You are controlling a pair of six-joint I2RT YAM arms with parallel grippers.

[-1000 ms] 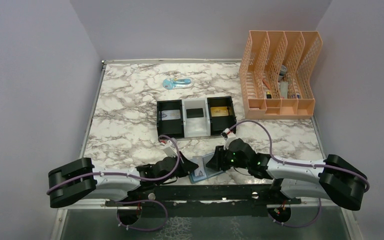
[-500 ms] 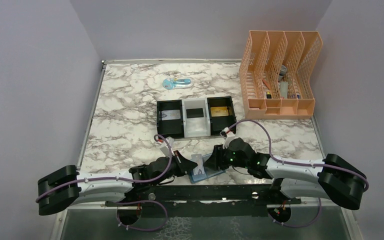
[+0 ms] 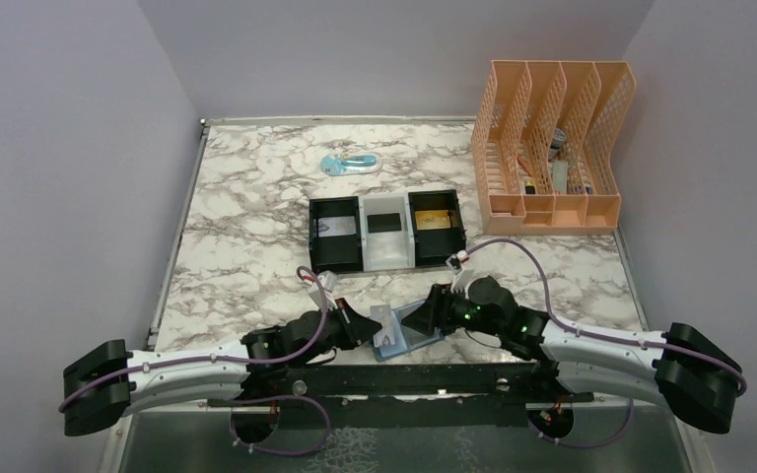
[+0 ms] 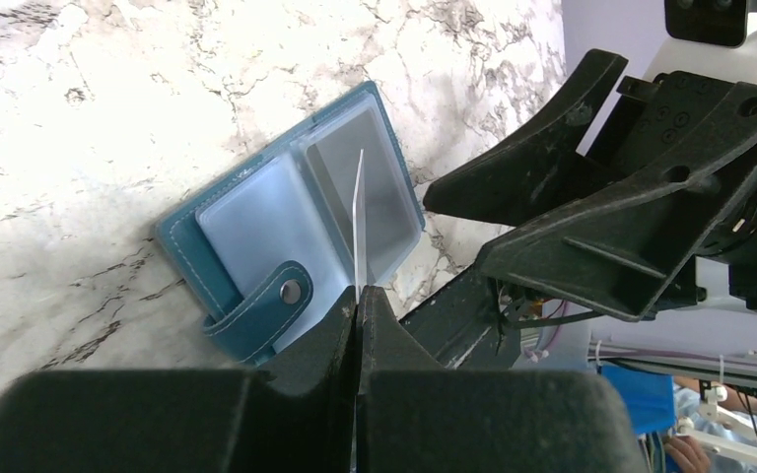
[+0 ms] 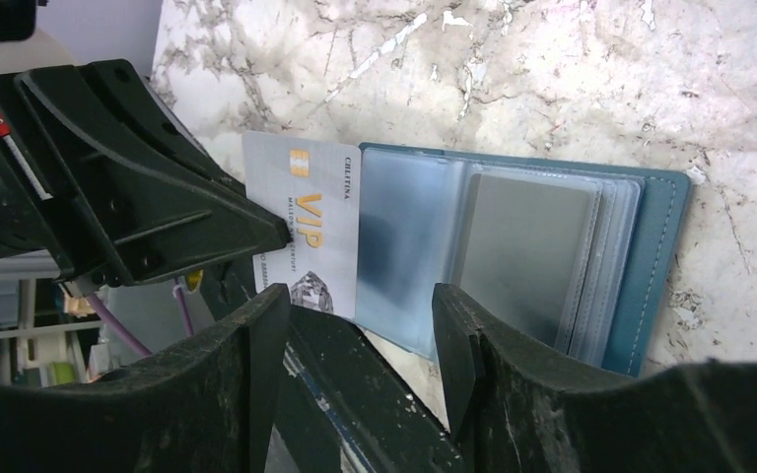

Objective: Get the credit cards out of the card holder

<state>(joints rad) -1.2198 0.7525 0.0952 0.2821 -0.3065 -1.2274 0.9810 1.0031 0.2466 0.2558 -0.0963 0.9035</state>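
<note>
Card holder [image 3: 397, 344] lies opened flat on the marble table [image 3: 246, 246], lower centre of the top view, between the 2 grippers. Pale blue sleeves face up, and the snap strap [image 4: 274, 301] points toward the left wrist camera.

Left gripper [image 4: 358, 301]: jaws clamped on 1 white card [image 5: 301, 222] marked VIP, held on edge at the holder's left border. Cannot tell whether the card's far edge is clear of the sleeve.

Right gripper [image 5: 360, 296]: jaws apart, gripping nothing, poised over the holder's near edge.

Mid-frame in the top view: 3-compartment tray [image 3: 385, 258], 1 card in each compartment. Upper right: orange file rack [image 3: 552, 202].
</note>
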